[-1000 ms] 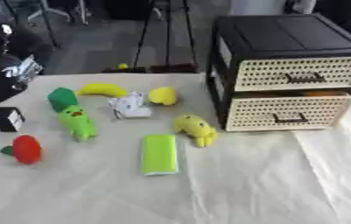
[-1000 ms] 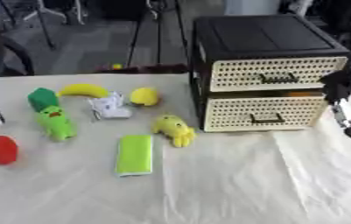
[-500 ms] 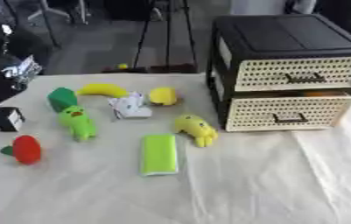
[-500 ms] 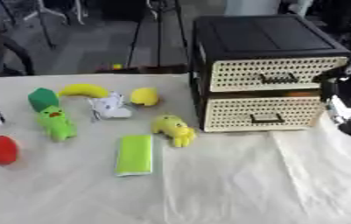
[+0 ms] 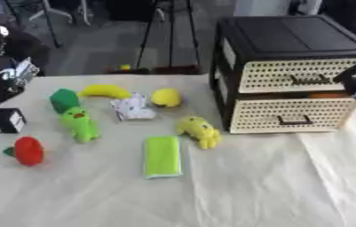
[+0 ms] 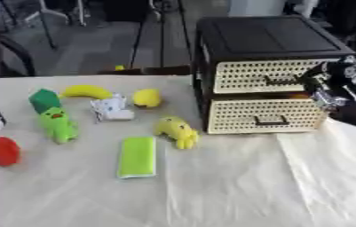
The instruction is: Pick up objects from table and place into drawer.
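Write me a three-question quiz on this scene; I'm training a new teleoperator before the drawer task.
1. True or false: the banana lies in front of the green rectangular block.
2. Which lies nearest the drawer unit: A the red object, B the yellow toy, C the black cube?
3. Fill in: the right hand is beside the ____ drawer.

Key: 1 false, it lies behind; 2 B; 3 upper.

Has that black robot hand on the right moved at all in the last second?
Yes. The right hand has moved leftward, from beside the upper drawer to its right end.
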